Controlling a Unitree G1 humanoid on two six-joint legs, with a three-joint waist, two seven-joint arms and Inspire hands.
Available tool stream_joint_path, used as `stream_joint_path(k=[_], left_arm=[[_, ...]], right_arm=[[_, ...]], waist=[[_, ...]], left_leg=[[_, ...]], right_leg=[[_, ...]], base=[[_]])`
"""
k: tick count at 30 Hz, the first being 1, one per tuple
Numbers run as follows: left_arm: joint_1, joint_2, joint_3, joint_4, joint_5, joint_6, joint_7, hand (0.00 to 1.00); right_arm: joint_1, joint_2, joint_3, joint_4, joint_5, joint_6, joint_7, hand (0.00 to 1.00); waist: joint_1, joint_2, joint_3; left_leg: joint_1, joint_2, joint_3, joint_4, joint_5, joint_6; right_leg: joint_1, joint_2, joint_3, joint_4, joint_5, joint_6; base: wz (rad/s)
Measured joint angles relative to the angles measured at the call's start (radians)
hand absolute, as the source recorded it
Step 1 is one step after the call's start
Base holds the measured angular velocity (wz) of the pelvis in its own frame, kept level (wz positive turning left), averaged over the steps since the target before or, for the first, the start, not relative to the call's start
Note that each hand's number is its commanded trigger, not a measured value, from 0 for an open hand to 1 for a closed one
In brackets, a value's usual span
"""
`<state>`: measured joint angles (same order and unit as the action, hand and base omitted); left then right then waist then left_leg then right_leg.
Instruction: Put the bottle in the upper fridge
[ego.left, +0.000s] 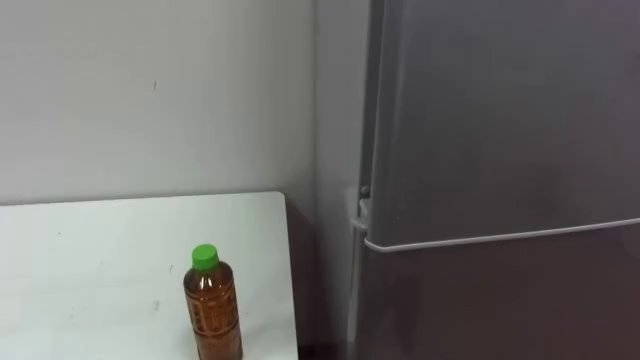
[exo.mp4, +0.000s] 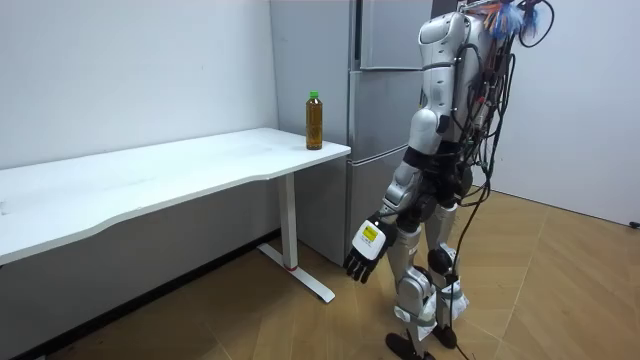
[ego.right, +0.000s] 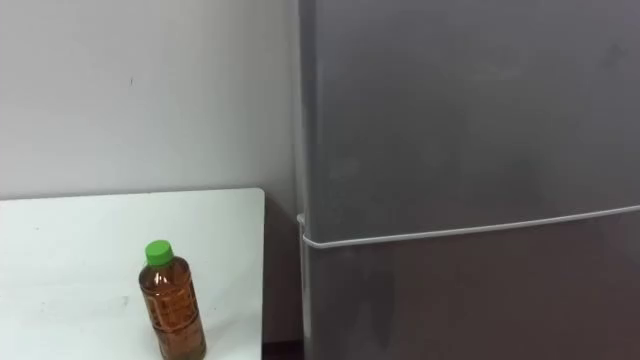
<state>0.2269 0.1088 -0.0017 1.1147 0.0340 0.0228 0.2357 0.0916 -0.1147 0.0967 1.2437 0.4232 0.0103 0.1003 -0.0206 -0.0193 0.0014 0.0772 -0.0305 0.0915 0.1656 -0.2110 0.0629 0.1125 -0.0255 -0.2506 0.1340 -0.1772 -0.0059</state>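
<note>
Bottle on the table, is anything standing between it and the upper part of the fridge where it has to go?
Yes: the upper fridge door is shut, closing off the compartment. The bottle stands upright on the table, at the end nearest that door, and nothing else visible lies between them.

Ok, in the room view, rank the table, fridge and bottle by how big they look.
Table: widest spread, but it runs nearest the camera.
Fridge: partly hidden by the robot, so its order against the table is unsure.
Bottle: clearly smallest.
</note>
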Motion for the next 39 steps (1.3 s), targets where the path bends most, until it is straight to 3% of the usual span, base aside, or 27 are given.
stream_joint_path(k=[16, 25, 28, 32, 39], left_arm=[[-0.012, 0.000, 0.019, -0.012, -0.013, -0.005, 0.038, 0.00], [0.014, -0.007, 0.128, -0.011, -0.286, -0.007, 0.053, 0.00], [0.015, -0.006, 0.210, -0.020, -0.334, -0.009, 0.076, 0.00], [0.018, 0.004, 0.325, -0.033, -0.481, -0.017, 0.136, 0.00], [0.019, 0.025, 0.403, -0.157, -0.663, -0.053, 0.269, 0.00]], right_arm=[[0.007, 0.002, -0.002, -0.003, -0.002, -0.006, -0.004, 0.00], [0.023, 0.000, -0.037, -0.011, 0.003, -0.007, -0.010, 0.00], [0.047, -0.003, -0.068, -0.041, 0.002, -0.006, -0.009, 0.00], [0.060, -0.014, -0.131, -0.038, 0.001, -0.004, -0.023, 0.00], [0.070, -0.026, -0.163, -0.048, -0.001, 0.005, -0.025, 0.00]], waist=[[0.001, -0.008, -0.0009], [0.011, 0.013, 0.0001], [0.032, 0.026, -0.0006], [0.031, 0.048, 0.0002], [0.034, 0.056, -0.0006]], left_leg=[[0.005, 0.001, 0.003, 0.001, 0.000, 0.000], [0.024, 0.003, 0.010, -0.005, -0.004, 0.000], [0.034, 0.005, 0.015, -0.006, -0.006, -0.001], [0.047, 0.004, 0.012, -0.005, -0.011, 0.000], [0.054, 0.001, 0.006, 0.000, -0.011, 0.000]], right_leg=[[-0.003, 0.000, 0.003, 0.001, 0.000, 0.000], [0.009, 0.002, 0.012, 0.002, 0.000, 0.000], [0.011, 0.005, 0.024, 0.007, 0.000, -0.001], [0.029, 0.005, 0.024, 0.005, -0.001, -0.001], [0.027, 0.000, 0.025, 0.021, -0.012, -0.001]], base=[[0.00], [-0.02], [-0.10], [-0.01], [0.00]])
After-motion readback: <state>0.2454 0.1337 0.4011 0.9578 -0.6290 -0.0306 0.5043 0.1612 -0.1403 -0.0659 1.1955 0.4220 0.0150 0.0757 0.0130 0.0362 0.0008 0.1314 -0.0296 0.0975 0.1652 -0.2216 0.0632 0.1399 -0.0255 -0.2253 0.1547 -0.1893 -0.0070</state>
